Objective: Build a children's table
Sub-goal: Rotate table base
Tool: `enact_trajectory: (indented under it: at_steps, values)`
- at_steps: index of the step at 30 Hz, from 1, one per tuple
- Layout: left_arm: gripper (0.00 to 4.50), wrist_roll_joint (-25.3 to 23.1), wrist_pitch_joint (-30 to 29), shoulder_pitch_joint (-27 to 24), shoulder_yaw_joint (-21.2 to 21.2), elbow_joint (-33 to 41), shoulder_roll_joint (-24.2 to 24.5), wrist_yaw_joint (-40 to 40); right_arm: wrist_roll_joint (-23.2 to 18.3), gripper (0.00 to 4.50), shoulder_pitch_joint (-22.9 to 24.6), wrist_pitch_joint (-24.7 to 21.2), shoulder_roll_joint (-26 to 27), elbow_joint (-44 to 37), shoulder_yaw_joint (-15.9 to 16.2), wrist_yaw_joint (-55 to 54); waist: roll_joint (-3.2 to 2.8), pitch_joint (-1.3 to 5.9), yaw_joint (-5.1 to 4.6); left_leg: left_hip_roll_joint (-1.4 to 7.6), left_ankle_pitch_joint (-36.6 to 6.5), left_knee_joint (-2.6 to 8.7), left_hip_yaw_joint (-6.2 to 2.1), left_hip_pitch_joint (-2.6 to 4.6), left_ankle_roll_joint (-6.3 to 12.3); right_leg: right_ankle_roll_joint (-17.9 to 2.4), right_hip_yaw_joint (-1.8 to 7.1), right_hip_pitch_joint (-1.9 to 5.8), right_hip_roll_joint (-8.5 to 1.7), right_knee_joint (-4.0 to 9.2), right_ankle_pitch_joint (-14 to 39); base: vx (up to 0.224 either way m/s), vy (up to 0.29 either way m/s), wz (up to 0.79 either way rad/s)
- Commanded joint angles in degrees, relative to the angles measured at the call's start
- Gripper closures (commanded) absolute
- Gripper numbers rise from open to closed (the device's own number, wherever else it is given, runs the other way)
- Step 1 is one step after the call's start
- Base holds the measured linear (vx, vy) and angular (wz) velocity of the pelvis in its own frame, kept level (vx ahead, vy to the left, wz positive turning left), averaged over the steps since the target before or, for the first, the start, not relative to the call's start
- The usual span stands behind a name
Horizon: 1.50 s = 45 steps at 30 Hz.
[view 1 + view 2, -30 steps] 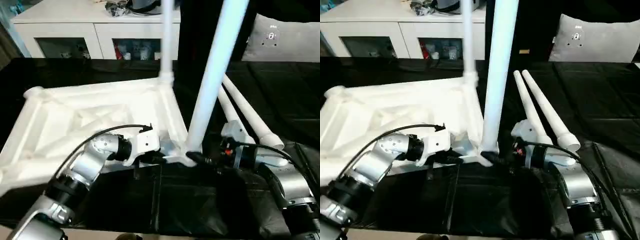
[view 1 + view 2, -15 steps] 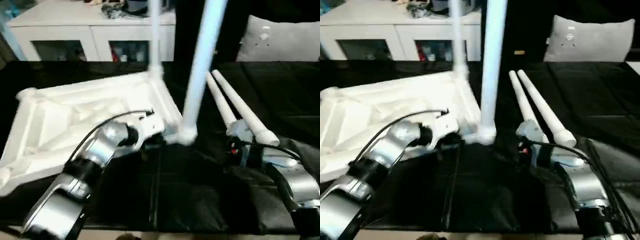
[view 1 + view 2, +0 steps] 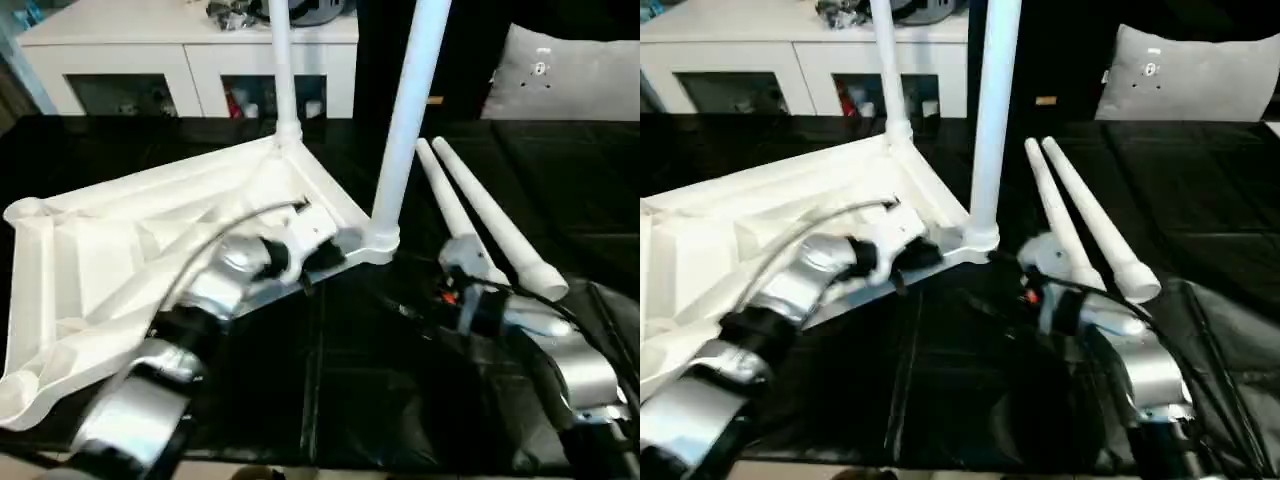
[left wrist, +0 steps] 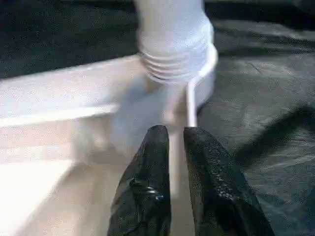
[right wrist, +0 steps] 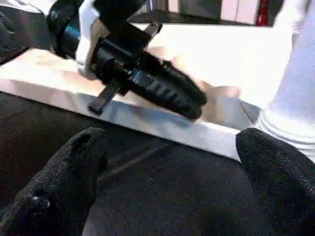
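Two legs: your head view shows them standing upright in the tabletop's [image 3: 120, 240] corner sockets, the near leg [image 3: 405, 110] and far leg [image 3: 281, 70]; two loose legs [image 3: 480, 215] lie beside it on the black mat [image 3: 400, 380].
Left arm: you have it stretched over the ribbed underside, left gripper [image 3: 325, 255] at the rim near the socket.
Left wrist: your fingers [image 4: 147, 187] pinch a thin rib of the tabletop below the leg's threaded base [image 4: 172, 54].
Right wrist: your right gripper [image 5: 167, 182] hangs spread wide, empty, over the mat, facing the rim.
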State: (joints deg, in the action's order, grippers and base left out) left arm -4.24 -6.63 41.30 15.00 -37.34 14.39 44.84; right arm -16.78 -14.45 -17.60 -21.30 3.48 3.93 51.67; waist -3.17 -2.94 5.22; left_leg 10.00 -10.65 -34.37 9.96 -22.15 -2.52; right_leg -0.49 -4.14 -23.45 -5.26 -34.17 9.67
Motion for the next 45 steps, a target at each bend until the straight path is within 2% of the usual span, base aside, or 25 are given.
enact_trajectory:
  at_steps: [1, 2, 3, 4, 7, 8, 9, 10, 12, 13, 18, 25, 29, 32, 34, 35, 36, 37, 39, 41, 43, 45]
  values:
    - [3.47, 0.31, -2.03, -1.70, -1.55, 2.96, 1.97, 0.60, -0.89, 0.00, -1.25, -0.78, -0.07, -1.03, -0.10, -0.19, 0.56, 3.82, 0.13, 3.03, -12.16, 4.31, -1.10, 0.71, 4.36, -13.33, 2.03, 3.50, -3.49, 3.84, 12.43, 0.000, 0.000, 0.00]
    - [3.47, 0.31, -3.17, -2.68, -2.10, 4.85, 3.21, 1.00, -1.28, 0.00, -1.51, -1.07, 0.34, -0.94, -0.32, -0.35, 0.63, 3.79, -0.04, 2.91, -13.38, 4.33, -1.01, 1.06, 3.46, -12.45, 2.10, 3.25, -3.39, 4.13, 14.89, 0.000, 0.000, 0.00]
    - [3.47, 0.30, -3.52, -2.99, -2.27, 5.46, 3.61, 1.14, -1.45, 0.00, -1.58, -1.21, 0.48, -0.93, -0.40, -0.38, 0.50, 3.84, -0.07, 2.96, -13.62, 4.38, -1.15, 1.10, 2.98, -12.28, 2.14, 3.32, -3.50, 3.98, 15.42, 0.000, 0.000, 0.00]
    - [3.47, 0.60, -5.93, -4.68, -3.15, 8.66, 5.99, 1.95, -1.96, 0.00, -1.71, -2.11, 1.00, -1.19, -0.59, -0.66, 0.75, 3.85, -0.10, 3.05, -13.98, 4.48, -1.05, 1.27, 2.29, -11.71, 2.30, 3.08, -3.45, 4.13, 16.04, 0.000, 0.000, 0.00]
    - [3.47, 0.94, -8.73, -6.69, -3.62, 12.11, 9.08, 3.83, -2.29, 0.00, -1.72, -2.98, 1.29, -1.40, -0.35, -0.83, 0.44, 3.92, -0.09, 2.99, -12.89, 4.56, -1.12, 1.18, 2.08, -11.65, 2.33, 2.91, -3.27, 3.80, 14.67, 0.000, 0.000, 0.00]
    - [3.47, 1.26, -11.02, -9.07, -2.93, 15.57, 11.81, 6.80, -2.21, 0.00, -1.62, -3.29, 1.59, -1.42, 0.22, -1.15, 0.79, 3.89, -0.13, 3.07, -12.69, 4.63, -1.09, 1.18, 1.89, -11.82, 2.38, 2.89, -3.29, 3.68, 13.86, 0.000, 0.000, 0.00]
    - [3.47, 1.57, -11.88, -10.47, -2.47, 17.30, 13.00, 8.21, -1.94, 0.00, -1.68, -3.25, 1.89, -1.22, 0.59, -1.45, 0.71, 3.95, 0.08, 3.11, -12.20, 4.64, -1.12, 1.22, 1.91, -11.97, 2.45, 2.86, -3.51, 3.42, 13.73, 0.000, 0.000, 0.00]
    - [3.47, 2.08, -12.33, -11.19, -2.38, 17.99, 13.22, 8.85, -1.71, 0.00, -1.79, -3.21, 2.07, -1.01, 0.89, -1.52, 0.54, 3.82, -0.08, 3.05, -12.27, 4.70, -1.01, 1.17, 1.84, -11.97, 2.46, 2.67, -3.28, 3.50, 13.77, 0.000, 0.000, 0.00]
    - [3.47, 3.13, -13.55, -11.98, -2.54, 18.88, 12.57, 9.00, -1.25, 0.00, -2.20, -2.89, 2.27, -0.49, 1.38, -1.79, 0.70, 3.81, 0.05, 3.02, -12.58, 4.63, -0.86, 1.40, 1.70, -12.22, 2.52, 2.46, -3.30, 3.63, 13.64, 0.000, 0.000, 0.00]
    - [3.47, 3.33, -14.18, -12.31, -2.55, 19.51, 12.34, 8.91, -1.14, 0.00, -2.35, -2.86, 2.30, -0.35, 1.52, -1.95, 0.58, 3.83, 0.17, 3.02, -12.79, 4.61, -0.85, 1.47, 1.60, -12.31, 2.56, 2.43, -3.32, 3.56, 13.71, 0.000, 0.000, 0.00]
    - [3.47, 3.86, -18.09, -13.79, -0.59, 22.80, 11.96, 10.65, -1.13, 0.00, -3.21, -3.20, 2.04, -0.23, 1.15, -1.92, 0.59, 3.87, 0.55, 2.94, -12.27, 4.68, -0.93, 1.23, 1.05, -11.27, 2.67, 2.77, -3.45, 3.59, 13.77, 0.000, 0.000, 0.00]
    - [3.47, 7.17, -22.50, -15.73, 1.17, 27.88, 12.90, 16.18, -1.37, 0.00, -3.15, -3.37, 0.78, -0.49, 1.03, -1.50, 0.36, 4.02, 0.59, 2.80, -10.21, 4.41, -0.85, 1.14, 1.68, -12.27, 2.63, 2.93, -3.30, 3.21, 10.72, 0.000, 0.000, 0.00]
    - [3.47, 8.01, -23.90, -16.42, 1.49, 30.11, 12.95, 17.26, -0.99, 0.00, -3.70, -3.14, 0.54, 0.00, 1.44, -1.32, 0.44, 3.86, 0.35, 2.77, -11.50, 4.52, -0.86, 1.09, 1.72, -12.18, 2.58, 2.96, -3.24, 3.49, 12.34, 0.000, 0.000, 0.00]
    - [3.47, 7.04, -23.51, -15.98, 0.69, 29.75, 12.64, 14.73, 0.38, 0.00, -5.17, -2.28, 0.45, 1.48, 2.37, -1.49, 0.65, 3.69, 0.05, 2.64, -12.96, 4.57, -0.88, 1.09, 1.26, -11.35, 2.55, 2.95, -3.22, 3.83, 15.43, 0.000, 0.000, 0.00]
    - [3.47, 6.22, -22.92, -15.42, -0.13, 28.79, 12.71, 12.88, 1.25, 0.00, -6.12, -1.96, -0.03, 2.64, 3.01, -1.34, 0.58, 3.71, -0.17, 2.64, -13.26, 4.60, -0.99, 1.12, 0.98, -11.05, 2.47, 2.93, -3.20, 3.87, 16.43, 0.000, 0.000, 0.00]
    - [3.47, 6.16, -22.93, -15.35, -0.29, 28.74, 12.76, 12.66, 1.46, 0.00, -6.27, -1.87, -0.20, 2.85, 3.15, -1.25, 0.84, 3.69, -0.26, 2.61, -13.25, 4.59, -0.93, 1.09, 0.95, -10.87, 2.48, 2.95, -3.15, 3.93, 16.56, 0.000, 0.000, 0.00]
    - [3.47, 6.10, -23.00, -15.26, -0.68, 28.90, 13.18, 12.38, 2.04, 0.00, -6.73, -1.62, -0.79, 3.59, 3.49, -0.92, 0.77, 3.73, -0.18, 2.62, -12.82, 4.51, -0.90, 1.13, 1.08, -10.65, 2.55, 2.94, -3.22, 3.93, 16.53, 0.000, 0.000, 0.00]
    - [3.47, 6.31, -23.74, -15.28, -1.64, 29.79, 14.62, 12.25, 3.19, 0.00, -7.92, -1.25, -2.39, 5.39, 4.09, 0.11, 1.07, 3.80, -0.21, 2.61, -12.34, 4.46, -0.89, 1.10, 1.19, -10.67, 2.53, 3.01, -3.18, 3.85, 16.07, 0.000, 0.000, 0.00]
    - [3.47, 7.00, -24.49, -15.61, -3.16, 31.17, 16.19, 12.66, 3.55, 0.00, -9.22, -1.05, -4.31, 7.30, 4.03, 2.12, 1.30, 3.93, -0.21, 2.50, -10.45, 4.21, -0.80, 1.01, 1.96, -11.69, 2.46, 3.10, -3.03, 3.42, 13.51, 0.000, 0.000, 0.00]
    - [3.47, 7.24, -24.63, -15.73, -3.66, 31.56, 16.58, 12.78, 3.58, 0.00, -9.66, -1.09, -4.83, 7.95, 3.90, 2.63, 1.14, 3.81, -0.12, 2.50, -10.01, 4.09, -0.71, 1.00, 2.46, -12.06, 2.54, 3.02, -3.15, 3.48, 13.67, 0.000, 0.000, 0.00]
    - [3.47, 9.17, -25.49, -16.87, -5.48, 34.11, 18.99, 14.58, 4.73, 0.00, -12.94, 0.23, -7.13, 13.03, 4.25, 6.05, 1.50, 3.92, -0.20, 2.51, -9.69, 4.03, -0.76, 0.94, 2.74, -12.24, 2.43, 3.19, -3.11, 3.33, 13.58, 0.000, 0.000, 0.00]
    - [3.47, 9.43, -25.55, -16.98, -5.59, 34.34, 19.17, 14.68, 4.85, 0.00, -13.38, 0.57, -7.22, 13.77, 4.30, 6.27, 1.34, 3.78, -0.12, 2.53, -9.87, 3.91, -0.63, 1.14, 2.95, -12.94, 2.45, 2.87, -3.08, 3.36, 13.95, 0.000, 0.000, 0.00]
